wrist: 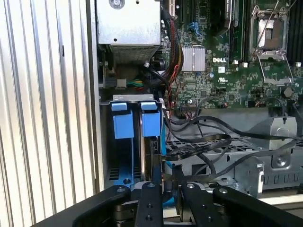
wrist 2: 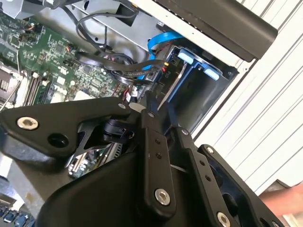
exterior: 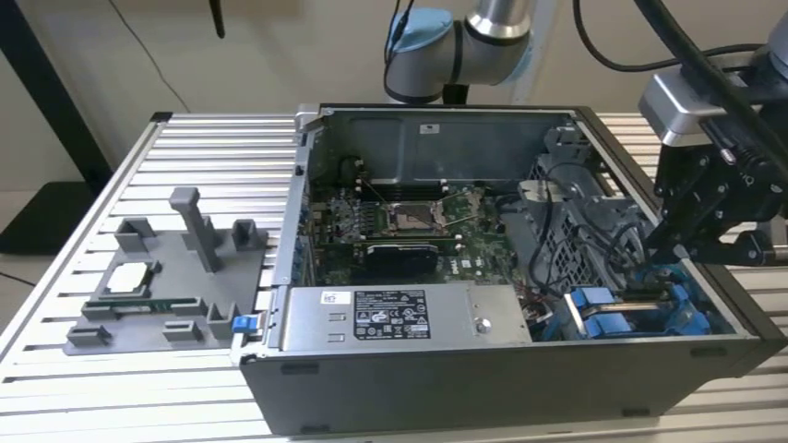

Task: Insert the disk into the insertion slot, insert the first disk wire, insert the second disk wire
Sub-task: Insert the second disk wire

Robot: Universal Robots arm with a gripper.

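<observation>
The disk [wrist: 154, 149] stands on edge in the insertion slot [wrist: 124, 158] of the drive cage, held in its blue carrier [wrist: 151, 124]. In the second wrist view the disk's silver face [wrist 2: 174, 84] shows beside the blue carrier tabs [wrist 2: 186, 57]. My gripper [wrist: 166, 182] hangs right over the disk's connector edge, fingers [wrist: 156, 182] open and holding nothing. Black disk wires [wrist: 208, 142] loop from there toward the motherboard. A blue flat cable [wrist 2: 158, 45] and black plug [wrist 2: 147, 71] lie just beyond the fingertips [wrist 2: 147, 105]. In the exterior view the gripper [exterior: 671, 254] dips into the case above the blue carriers [exterior: 615, 314].
The open computer case [exterior: 493, 388] lies on a slatted metal table [exterior: 185, 166]. A grey power-supply box [exterior: 394, 318] sits at its front, the motherboard [exterior: 407, 221] behind. A grey fixture [exterior: 173, 277] holding a chip stands at the exterior view's left. Cables crowd the cage.
</observation>
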